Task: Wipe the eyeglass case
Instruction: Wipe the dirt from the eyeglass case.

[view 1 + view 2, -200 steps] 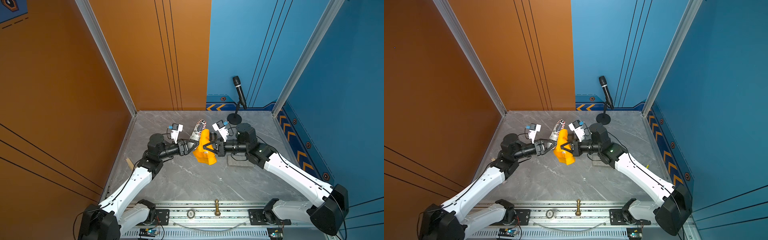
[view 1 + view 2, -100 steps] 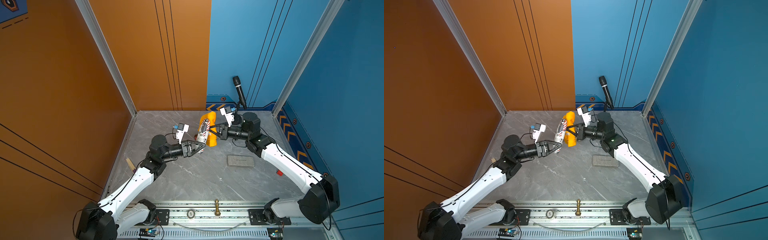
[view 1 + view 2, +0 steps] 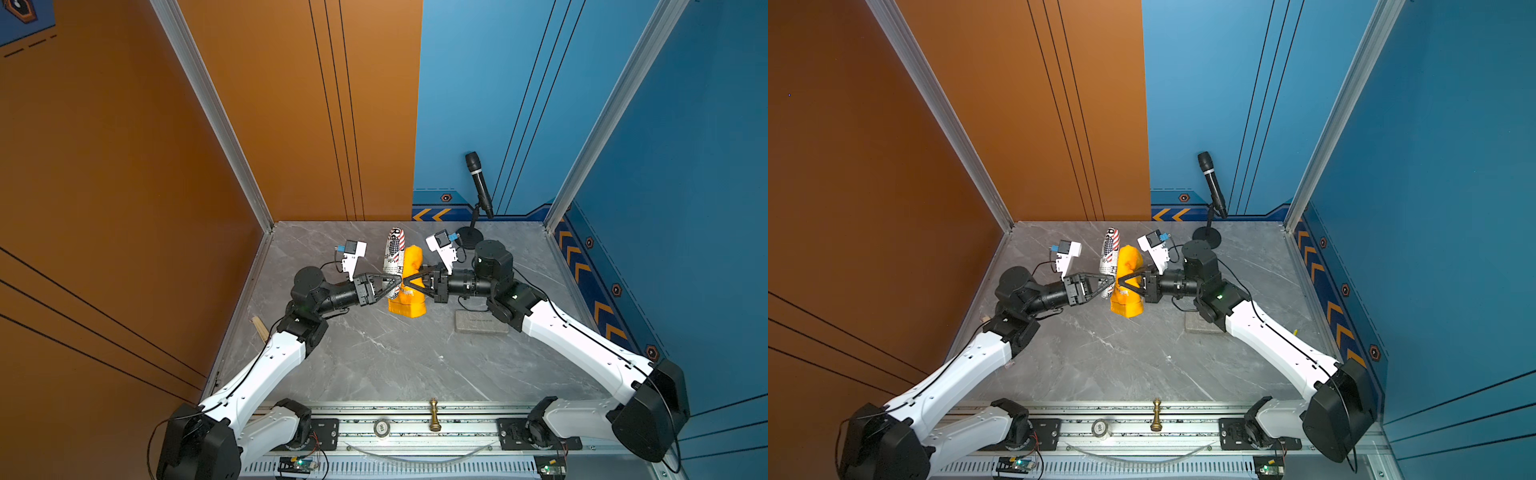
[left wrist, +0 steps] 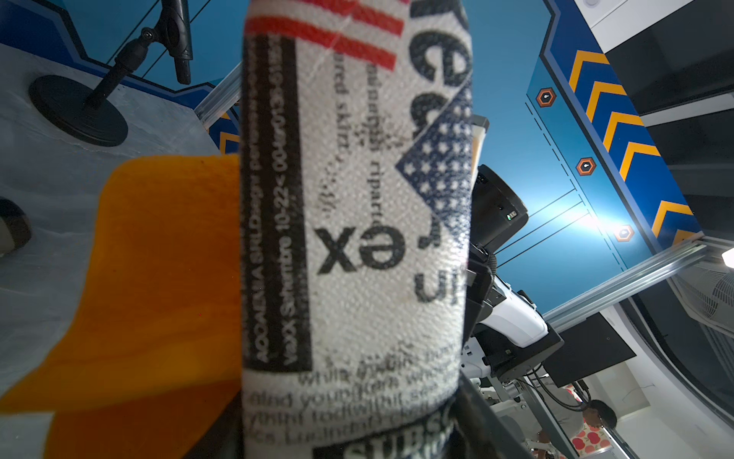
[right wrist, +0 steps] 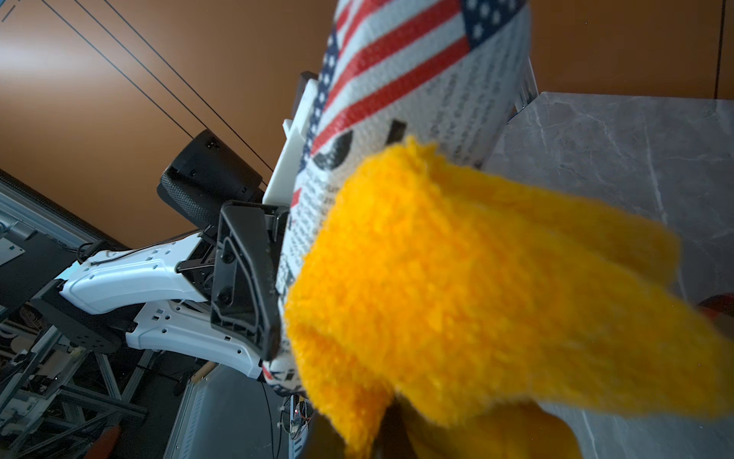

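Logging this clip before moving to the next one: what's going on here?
The left gripper is shut on the lower end of the flag-and-newsprint eyeglass case, holding it roughly upright above the table. The right gripper is shut on an orange cloth that lies against the case's side, so this looks like mid-wipe. A grey block lies on the table beside the right arm.

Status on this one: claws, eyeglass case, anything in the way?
Left claw shut on eyeglass case, roughly upright. Right claw shut on orange cloth, cloth against the case. Grey block, microphone stand off aside.
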